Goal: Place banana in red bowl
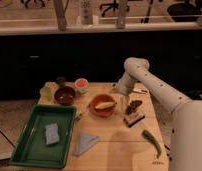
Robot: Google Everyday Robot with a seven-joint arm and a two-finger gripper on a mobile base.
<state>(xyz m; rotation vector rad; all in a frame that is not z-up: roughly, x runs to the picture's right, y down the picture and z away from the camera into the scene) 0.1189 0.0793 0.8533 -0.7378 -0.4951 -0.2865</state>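
Banana [104, 104] lies inside the bowl [101, 114], so the task looks done. Claw [125, 104] hangs just right of the bowl; released or clenched, I cannot tell. Risk, I think: on leaving, it may knock the rim and spill the fruit onto the table [119, 145]. No writing is readable.

On my bench [116, 152] a green tray [21, 150] sits front left, with a pale blue sponge [52, 133] lying in it. Just right of the tray lies a folded grey cloth [85, 142]. At the back left stand a dark bowl [64, 95], a small white cup [81, 85] with orange contents, and a dark cup [60, 80]. A green pod [151, 141] lies front right. My claw [123, 102] hangs just left of a brown snack [135, 106].
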